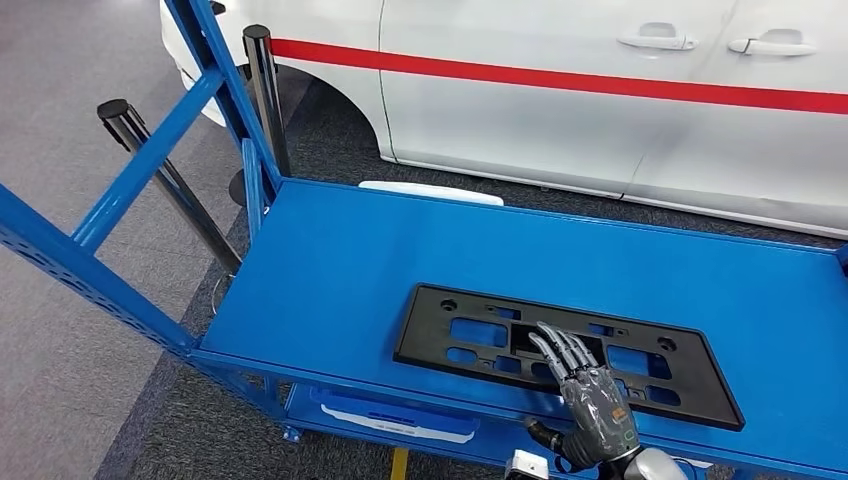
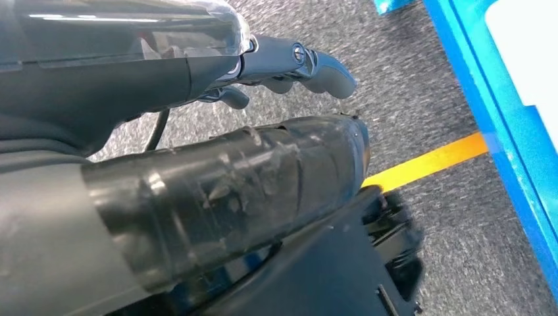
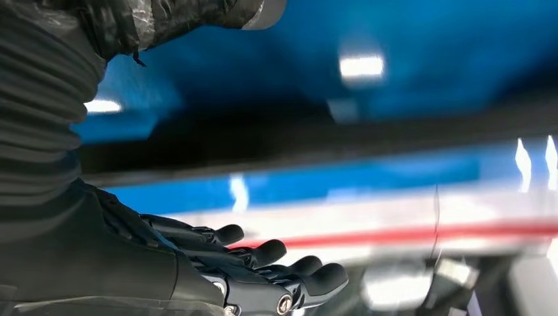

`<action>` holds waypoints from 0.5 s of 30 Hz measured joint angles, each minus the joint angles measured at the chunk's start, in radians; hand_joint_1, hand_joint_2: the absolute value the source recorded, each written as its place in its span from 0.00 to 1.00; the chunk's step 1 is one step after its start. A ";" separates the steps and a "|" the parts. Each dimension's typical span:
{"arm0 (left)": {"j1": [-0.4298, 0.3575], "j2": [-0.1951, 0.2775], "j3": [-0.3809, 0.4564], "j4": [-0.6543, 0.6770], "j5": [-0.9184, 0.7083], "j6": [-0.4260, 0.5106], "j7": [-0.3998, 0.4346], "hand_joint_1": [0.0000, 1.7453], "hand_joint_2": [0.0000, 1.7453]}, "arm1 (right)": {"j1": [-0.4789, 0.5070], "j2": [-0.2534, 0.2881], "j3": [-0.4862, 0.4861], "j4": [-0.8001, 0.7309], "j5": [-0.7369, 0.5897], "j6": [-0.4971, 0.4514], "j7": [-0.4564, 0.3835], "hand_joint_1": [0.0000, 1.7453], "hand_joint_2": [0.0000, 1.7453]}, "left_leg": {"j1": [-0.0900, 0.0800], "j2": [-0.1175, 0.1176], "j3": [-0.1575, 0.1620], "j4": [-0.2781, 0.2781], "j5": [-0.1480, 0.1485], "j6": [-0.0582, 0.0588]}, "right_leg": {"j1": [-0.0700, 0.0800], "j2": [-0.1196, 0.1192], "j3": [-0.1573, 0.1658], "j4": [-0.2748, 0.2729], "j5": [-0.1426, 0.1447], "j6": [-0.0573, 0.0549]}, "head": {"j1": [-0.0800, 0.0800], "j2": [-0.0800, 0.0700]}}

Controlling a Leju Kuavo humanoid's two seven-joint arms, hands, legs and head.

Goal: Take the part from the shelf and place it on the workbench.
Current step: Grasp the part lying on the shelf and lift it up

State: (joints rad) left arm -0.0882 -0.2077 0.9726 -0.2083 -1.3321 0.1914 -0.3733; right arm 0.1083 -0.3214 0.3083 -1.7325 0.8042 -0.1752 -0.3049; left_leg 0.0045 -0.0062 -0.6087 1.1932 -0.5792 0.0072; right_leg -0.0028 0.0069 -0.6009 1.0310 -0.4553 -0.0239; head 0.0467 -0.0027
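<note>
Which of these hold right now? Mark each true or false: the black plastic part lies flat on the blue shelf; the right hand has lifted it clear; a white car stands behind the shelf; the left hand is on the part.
1. The flat black plastic part lies on the blue metal shelf: true.
2. The right hand has lifted it clear: false; its fingers reach over the part, which lies flat.
3. A white car with a red stripe stands behind the shelf: true.
4. The left hand is on the part: false; it hangs over grey floor.
</note>
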 joint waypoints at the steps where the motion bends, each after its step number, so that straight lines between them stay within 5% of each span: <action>1: -0.002 0.000 0.000 0.000 -0.004 -0.001 0.002 0.00 0.00 | -0.012 -0.022 0.003 0.002 -0.009 0.037 -0.001 0.00 1.00 | 0.000 0.000 0.023 -0.065 0.039 0.004 | 0.000 0.001 0.005 0.000 -0.003 0.003 | 0.000 0.000; 3: -0.007 0.000 -0.001 0.000 -0.009 -0.004 0.006 0.00 0.00 | -0.040 -0.063 0.010 0.007 -0.033 0.101 -0.001 0.00 1.00 | -0.005 0.001 0.048 -0.153 0.071 0.013 | 0.000 0.001 0.009 0.002 -0.006 0.011 | 0.001 0.000; 8: -0.010 -0.001 -0.004 0.000 -0.020 -0.008 0.016 0.00 0.00 | -0.101 -0.166 0.035 0.015 -0.126 0.222 -0.014 0.00 1.00 | -0.003 0.003 0.058 -0.180 0.097 0.045 | -0.002 0.000 -0.001 0.025 -0.027 0.041 | 0.001 0.000; 12: -0.012 -0.001 -0.011 0.000 -0.024 -0.013 0.019 0.00 0.00 | -0.121 -0.211 0.051 0.020 -0.145 0.240 -0.018 0.00 1.00 | -0.003 0.004 0.059 -0.187 0.103 0.053 | -0.011 -0.001 -0.098 0.237 -0.130 0.057 | 0.002 0.000; 14: -0.012 -0.001 -0.014 0.000 -0.024 -0.015 0.020 0.00 0.00 | -0.122 -0.225 0.059 0.022 -0.148 0.243 -0.019 0.00 1.00 | -0.003 0.003 0.060 -0.185 0.101 0.053 | -0.016 -0.002 -0.109 0.256 -0.114 0.062 | 0.002 0.000; 15: -0.012 -0.001 -0.016 0.000 -0.024 -0.015 0.021 0.00 0.00 | -0.123 -0.232 0.062 0.023 -0.149 0.243 -0.019 0.00 1.00 | -0.003 0.003 0.061 -0.183 0.099 0.052 | -0.018 -0.002 -0.087 0.209 -0.081 0.063 | 0.002 0.000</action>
State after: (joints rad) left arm -0.1002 -0.2090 0.9563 -0.2083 -1.3564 0.1761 -0.3526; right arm -0.0148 -0.5537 0.3704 -1.7096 0.6554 0.0681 -0.3234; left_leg 0.0019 -0.0035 -0.5481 1.0102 -0.4804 0.0590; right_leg -0.0209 0.0051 -0.6883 1.2399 -0.5363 0.0394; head 0.0486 -0.0027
